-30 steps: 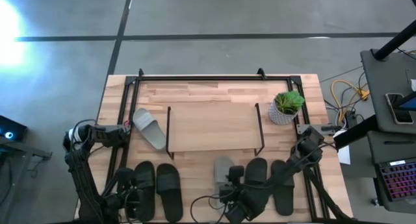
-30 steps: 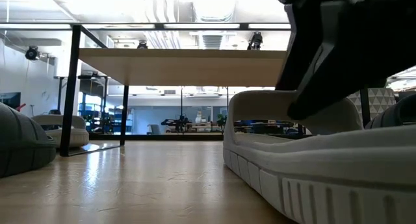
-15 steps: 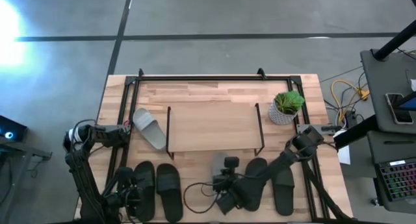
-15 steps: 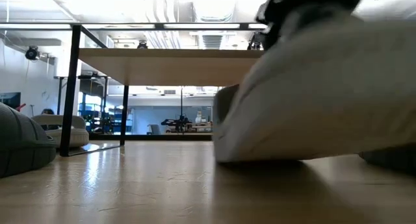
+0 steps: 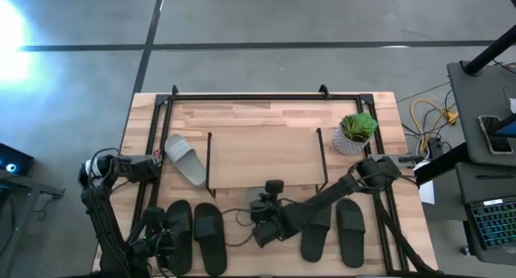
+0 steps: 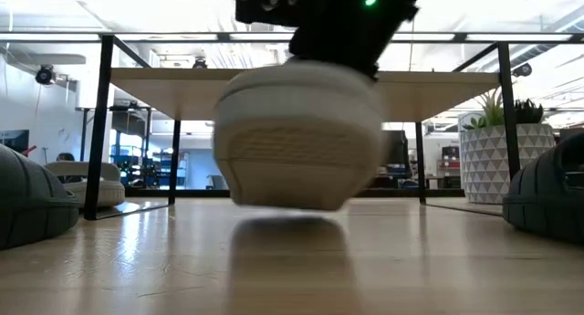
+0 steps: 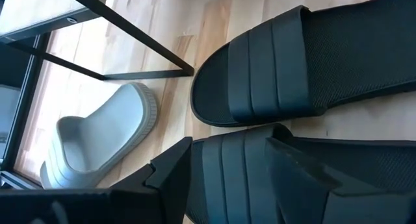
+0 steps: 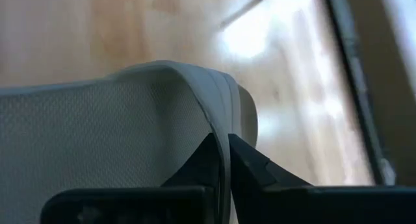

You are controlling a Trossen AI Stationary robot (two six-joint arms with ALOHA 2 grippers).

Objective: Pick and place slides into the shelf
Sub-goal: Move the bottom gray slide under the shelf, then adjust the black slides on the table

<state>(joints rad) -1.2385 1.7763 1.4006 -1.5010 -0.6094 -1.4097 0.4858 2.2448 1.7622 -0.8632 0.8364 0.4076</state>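
Observation:
My right gripper (image 5: 264,212) hovers in front of the shelf (image 5: 262,155), shut on a light grey slide (image 6: 301,137) that hangs under it. A second grey slide (image 5: 185,159) lies on its sole left of the shelf. One black pair (image 5: 193,230) lies near left, with my left gripper (image 7: 234,178) open over the outer slide's strap (image 7: 240,165), a finger toward each side of it. Another black pair (image 5: 332,231) lies near right. My right gripper pinches the grey slide's strap at its edge (image 8: 220,130) between its two fingers (image 8: 250,162). It comes from above, as the low view shows. The slide hangs below the gripper, one rounded end toward the near edge, just clear of the table.
A potted plant (image 5: 355,131) in a white patterned pot stands right of the shelf. A black metal frame (image 5: 242,97) runs along the table's far edge and sides. Bare wood lies under and before the shelf (image 6: 274,260).
My right gripper has shut on the grey slide's strap, lifted the slide off the table and carried it toward the table's left and toward the shelf. The slide now hangs with one end still toward the near edge.

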